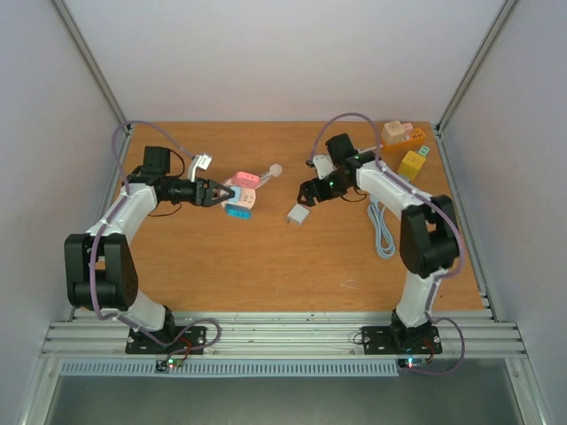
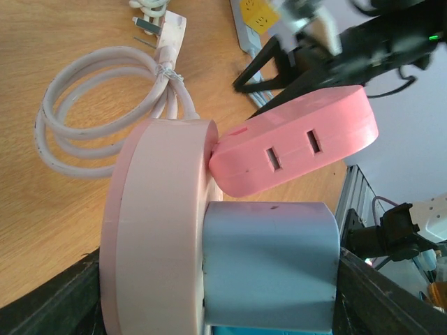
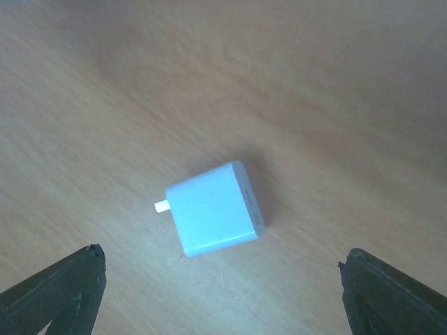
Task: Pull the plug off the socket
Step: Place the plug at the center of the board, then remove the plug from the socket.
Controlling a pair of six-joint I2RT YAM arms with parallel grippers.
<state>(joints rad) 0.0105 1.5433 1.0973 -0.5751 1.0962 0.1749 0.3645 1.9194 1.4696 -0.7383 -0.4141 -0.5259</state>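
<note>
The socket [image 1: 241, 197] is a cluster of a pale pink round disc [image 2: 154, 230], a grey-blue block [image 2: 269, 262] and a pink two-slot module [image 2: 293, 150]. It is held up left of centre above the wooden table. My left gripper [image 1: 217, 192] is shut on it, one dark finger against the disc and the other against the grey-blue block [image 2: 220, 296]. The plug [image 1: 298, 215], a small white cube with a short prong, lies loose on the table [image 3: 213, 208], apart from the socket. My right gripper [image 3: 220, 252] hangs just above it, open wide, touching nothing [image 1: 310, 191].
The socket's white cord [image 2: 91, 112] lies coiled behind it, ending in a white plug head [image 1: 202, 163]. Orange and yellow adapters [image 1: 400, 133] [image 1: 411, 163] sit at the back right. A grey cable [image 1: 383, 232] lies beside the right arm. Walls enclose the table.
</note>
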